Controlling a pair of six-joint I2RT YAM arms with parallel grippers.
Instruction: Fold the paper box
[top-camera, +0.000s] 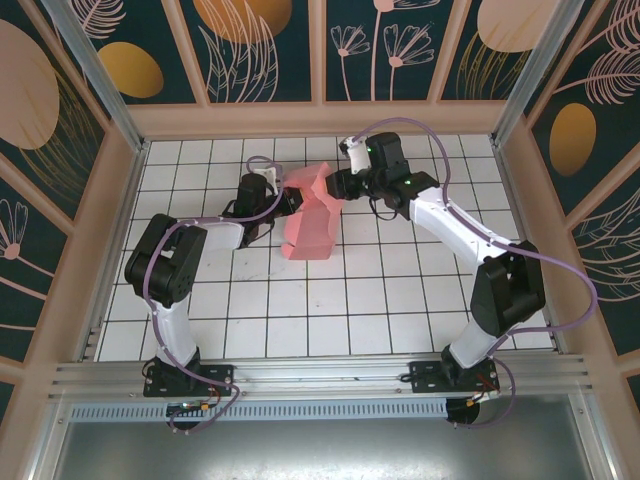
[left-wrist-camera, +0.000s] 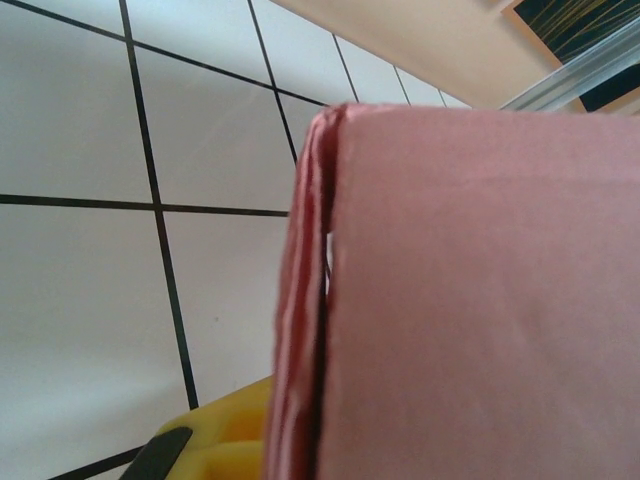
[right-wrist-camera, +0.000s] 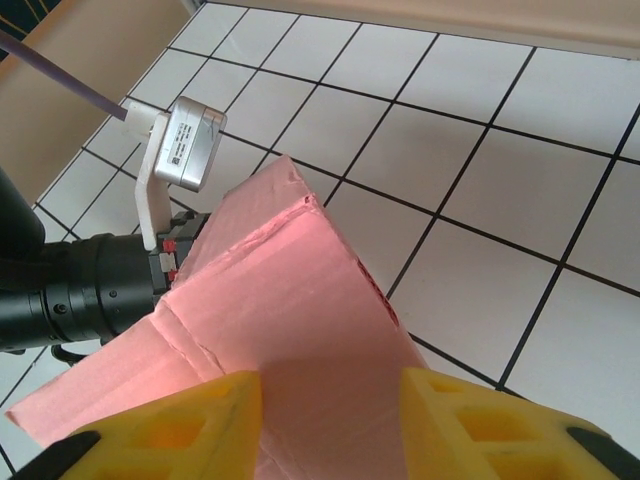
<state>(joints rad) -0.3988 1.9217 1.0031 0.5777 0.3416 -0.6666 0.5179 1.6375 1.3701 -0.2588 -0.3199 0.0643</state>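
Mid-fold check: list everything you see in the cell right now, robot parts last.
paper box: one, pink, mid-table between the grippers, partly folded
table: one, white tiles with black lines, under everything
enclosure walls: three sides, dark teal floral panels in beige frames
rail: one, silver, near edge, at the arm bases
left arm, right arm: two, black and white, purple cables
wrist cameras: two, silver-white, one on each arm
left gripper: yellow fingers, shut on an edge of the paper box
right gripper: yellow fingers either side of the paper box, grip unclear
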